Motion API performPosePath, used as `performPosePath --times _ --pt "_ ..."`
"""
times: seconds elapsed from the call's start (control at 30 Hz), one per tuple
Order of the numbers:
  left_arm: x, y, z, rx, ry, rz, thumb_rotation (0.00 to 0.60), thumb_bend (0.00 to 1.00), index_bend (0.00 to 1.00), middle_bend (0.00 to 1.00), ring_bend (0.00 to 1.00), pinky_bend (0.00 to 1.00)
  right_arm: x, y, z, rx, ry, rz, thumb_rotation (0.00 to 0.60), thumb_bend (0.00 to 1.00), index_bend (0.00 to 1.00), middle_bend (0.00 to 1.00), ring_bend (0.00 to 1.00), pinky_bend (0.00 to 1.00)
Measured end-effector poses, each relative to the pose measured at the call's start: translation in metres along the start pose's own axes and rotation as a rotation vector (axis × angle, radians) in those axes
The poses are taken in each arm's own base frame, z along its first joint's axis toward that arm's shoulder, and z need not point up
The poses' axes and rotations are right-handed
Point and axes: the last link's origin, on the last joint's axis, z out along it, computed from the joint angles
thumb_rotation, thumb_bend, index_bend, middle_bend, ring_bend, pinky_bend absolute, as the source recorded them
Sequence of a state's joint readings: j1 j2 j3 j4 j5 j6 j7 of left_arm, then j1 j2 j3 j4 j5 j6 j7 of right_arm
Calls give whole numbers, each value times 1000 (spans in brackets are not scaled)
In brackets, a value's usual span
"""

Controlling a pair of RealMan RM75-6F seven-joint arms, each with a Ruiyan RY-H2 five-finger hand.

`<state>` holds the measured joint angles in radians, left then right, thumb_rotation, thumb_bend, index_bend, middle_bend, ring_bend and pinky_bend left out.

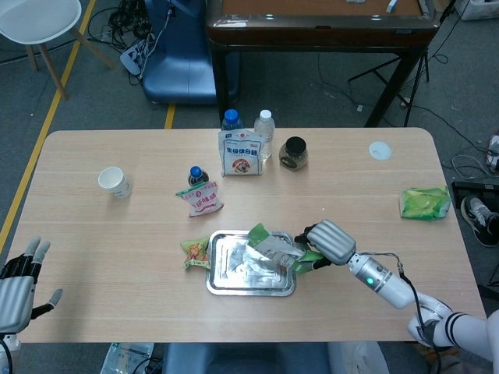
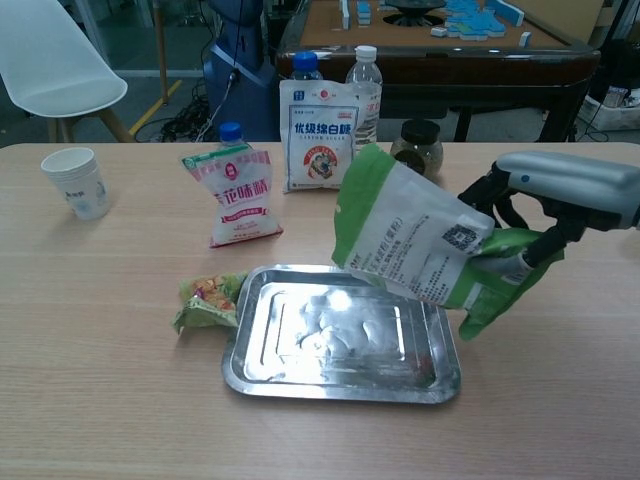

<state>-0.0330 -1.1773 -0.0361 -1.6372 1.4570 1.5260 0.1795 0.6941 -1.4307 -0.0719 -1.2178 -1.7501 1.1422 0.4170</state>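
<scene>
My right hand grips a green and white pouch by its bottom end and holds it tilted in the air over the right half of the metal tray. The pouch's top leans toward the left. My left hand hovers open at the table's near left corner, fingers apart, holding nothing; it shows only in the head view.
A small green snack packet lies against the tray's left side. Behind stand a pink bag, a white bag, two bottles, a small bottle and a dark jar. A paper cup sits far left, a green bag far right.
</scene>
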Motion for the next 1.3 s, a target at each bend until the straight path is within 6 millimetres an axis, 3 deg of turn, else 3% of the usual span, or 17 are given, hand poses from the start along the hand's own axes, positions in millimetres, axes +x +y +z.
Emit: performPosePath --times 0.5,0.73,0.97,1.3 --pt "0 2 0 -1 -16 3 600 229 21 0 122 123 23 -22 19 -30 -225 -195 600 414 748 716 625 694" --pt "-1 2 0 1 -12 0 600 229 21 0 122 123 25 -29 21 -31 -212 -205 600 415 749 717 625 694" --pt "-3 2 -1 0 -18 -5 600 229 21 0 122 123 15 -18 15 -49 -141 -189 600 414 749 714 625 694" --pt "-3 5 -1 -7 -14 -6 600 229 21 0 122 123 -14 9 5 -31 2 -153 600 414 749 703 615 693"
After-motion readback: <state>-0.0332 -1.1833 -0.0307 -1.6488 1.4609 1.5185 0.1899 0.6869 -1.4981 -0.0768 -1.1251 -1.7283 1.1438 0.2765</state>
